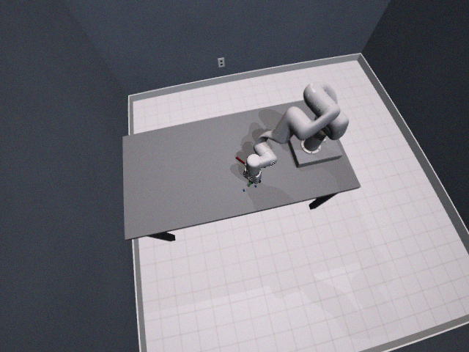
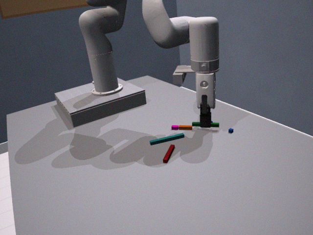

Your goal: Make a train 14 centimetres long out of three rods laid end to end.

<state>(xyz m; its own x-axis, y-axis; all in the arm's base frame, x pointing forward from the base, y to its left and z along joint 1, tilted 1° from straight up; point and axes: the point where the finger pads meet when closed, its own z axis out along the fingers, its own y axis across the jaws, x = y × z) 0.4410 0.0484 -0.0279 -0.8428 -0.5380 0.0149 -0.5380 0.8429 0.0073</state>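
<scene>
In the exterior view a magenta rod (image 2: 174, 127) and an orange rod (image 2: 185, 127) lie end to end on the grey table. A green rod lies in line with them just right of the orange rod. My gripper (image 2: 205, 123) points straight down and is shut on the green rod at its middle, at or just above the table. In the top view the gripper (image 1: 251, 182) hides most of these rods; a bit of the green rod (image 1: 248, 184) shows.
A turquoise rod (image 2: 167, 138) and a red rod (image 2: 168, 153) lie in front of the line. A blue cube (image 2: 230, 130) lies to the right; another blue piece peeks out behind the gripper. The robot base plate (image 2: 100, 101) stands at the back left.
</scene>
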